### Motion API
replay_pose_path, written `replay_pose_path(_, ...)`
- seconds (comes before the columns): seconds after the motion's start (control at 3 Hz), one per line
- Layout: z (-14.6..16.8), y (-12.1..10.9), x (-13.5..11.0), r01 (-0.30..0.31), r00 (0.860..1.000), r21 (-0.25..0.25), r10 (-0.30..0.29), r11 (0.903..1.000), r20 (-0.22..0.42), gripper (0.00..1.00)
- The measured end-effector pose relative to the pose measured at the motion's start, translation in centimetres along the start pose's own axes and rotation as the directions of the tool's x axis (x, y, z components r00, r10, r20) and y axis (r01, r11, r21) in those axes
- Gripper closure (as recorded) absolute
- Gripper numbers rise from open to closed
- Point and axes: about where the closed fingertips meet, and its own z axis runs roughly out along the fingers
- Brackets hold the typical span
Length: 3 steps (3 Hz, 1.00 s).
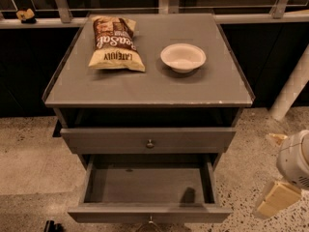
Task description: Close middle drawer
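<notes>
Gripper right of middle drawer, apart

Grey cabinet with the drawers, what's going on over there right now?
The middle drawer stands pulled far out from the cabinet and has not been pushed in yet. The robot's gripper hangs low at the right of the cabinet, beside the open drawer and apart from it, touching nothing. The top drawer sits only a little way out. On the cabinet top lie a chip bag and a white bowl.
</notes>
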Motion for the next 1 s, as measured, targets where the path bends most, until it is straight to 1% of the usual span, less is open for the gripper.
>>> replay_pose_path(0.33,3.8,0.3,2.5,-0.089,0.996,-0.030,0.088,0.9956,-0.025,0.00)
replay_pose_path(0.67,7.2,0.4,4.4,-0.183,0.982,-0.085,0.179,0.9794,-0.055,0.00)
replay_pose_path(1.0,10.9,0.3,6.8,-0.307,0.951,-0.152,0.297,0.9394,-0.090,0.00)
